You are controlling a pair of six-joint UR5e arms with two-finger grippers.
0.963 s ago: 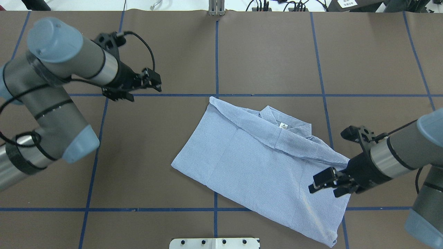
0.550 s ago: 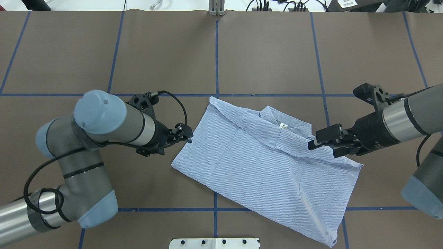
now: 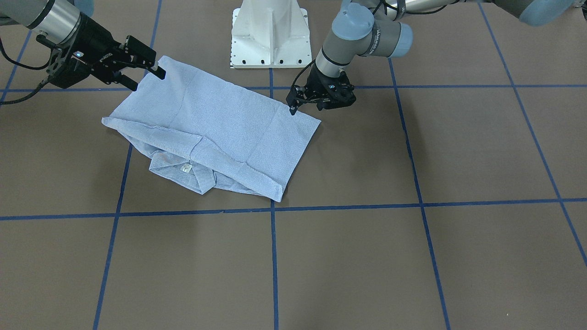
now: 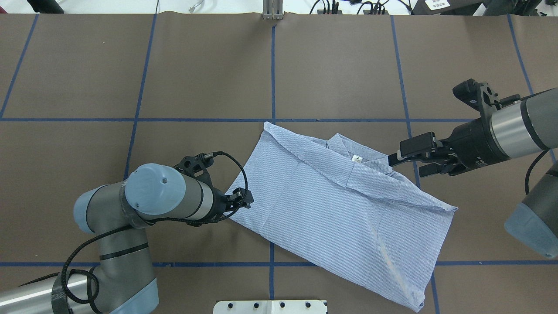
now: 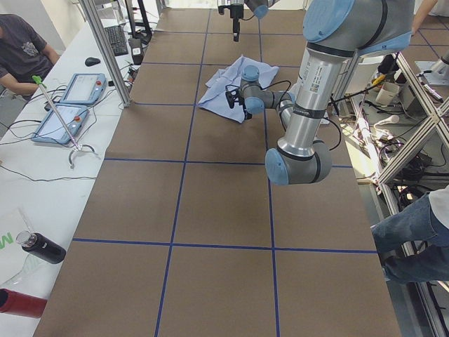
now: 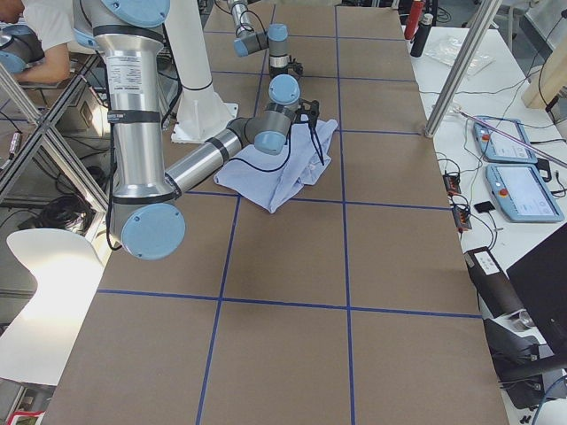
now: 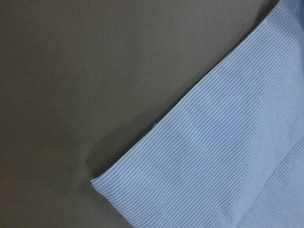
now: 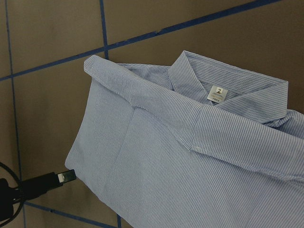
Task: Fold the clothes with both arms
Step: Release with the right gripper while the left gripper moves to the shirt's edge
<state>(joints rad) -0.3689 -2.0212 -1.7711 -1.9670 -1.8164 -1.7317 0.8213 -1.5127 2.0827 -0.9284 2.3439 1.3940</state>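
Left claw (image 4: 246,201) sits low at the shirt's (image 4: 331,213) left corner, tips at the fabric edge; it is wide open. Shirt lies folded mid-worktop (image 4: 196,78), collar label up. Right claw (image 4: 404,165) is spread wide and empty, by the collar's right end.

I'm looking at a robotics lab here: brown bench (image 4: 209,65) gridded in blue tape (image 4: 273,74), teach pendants (image 5: 74,90) on the side desk (image 5: 49,210), aluminium framing (image 5: 105,49), an operator (image 5: 21,53) seated by a keyboard (image 5: 116,40).
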